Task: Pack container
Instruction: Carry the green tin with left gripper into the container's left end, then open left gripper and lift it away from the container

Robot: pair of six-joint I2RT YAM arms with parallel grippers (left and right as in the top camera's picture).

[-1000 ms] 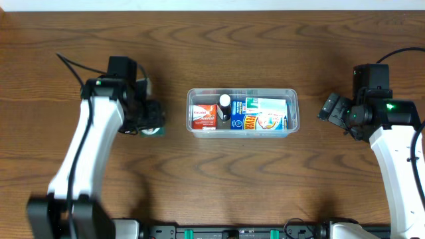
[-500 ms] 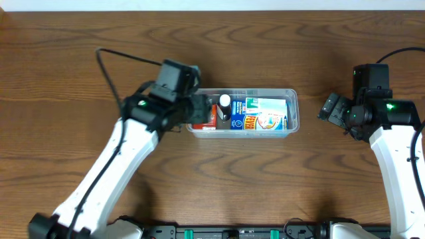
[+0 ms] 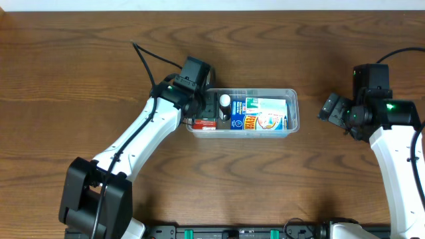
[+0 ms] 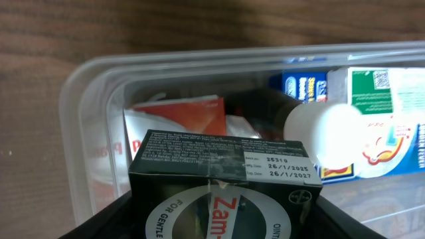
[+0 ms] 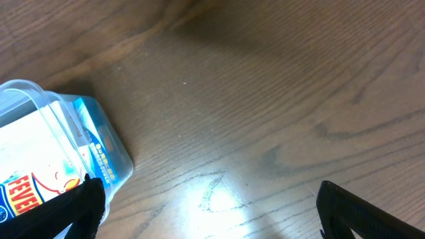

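The clear plastic container (image 3: pixel 292 109) sits at the table's middle; it also shows in the left wrist view (image 4: pixel 86 133) and the right wrist view (image 5: pixel 40 109). It holds a red box (image 3: pixel 204 122), a white-capped dark bottle (image 3: pixel 225 101) and a blue-and-white box (image 3: pixel 265 114). My left gripper (image 3: pixel 202 106) is over the container's left end, letting go of a small black box with a silver ring label (image 4: pixel 226 186). My right gripper (image 3: pixel 335 109) is open and empty over bare table to the right of the container.
Dark wood table (image 3: pixel 219 179) all round. The left arm (image 3: pixel 133 146) stretches diagonally from the front left. The right arm (image 3: pixel 398 153) stands along the right edge.
My left arm carried the black box from the table's left side rightward to above the container's left end. The right arm has not moved.
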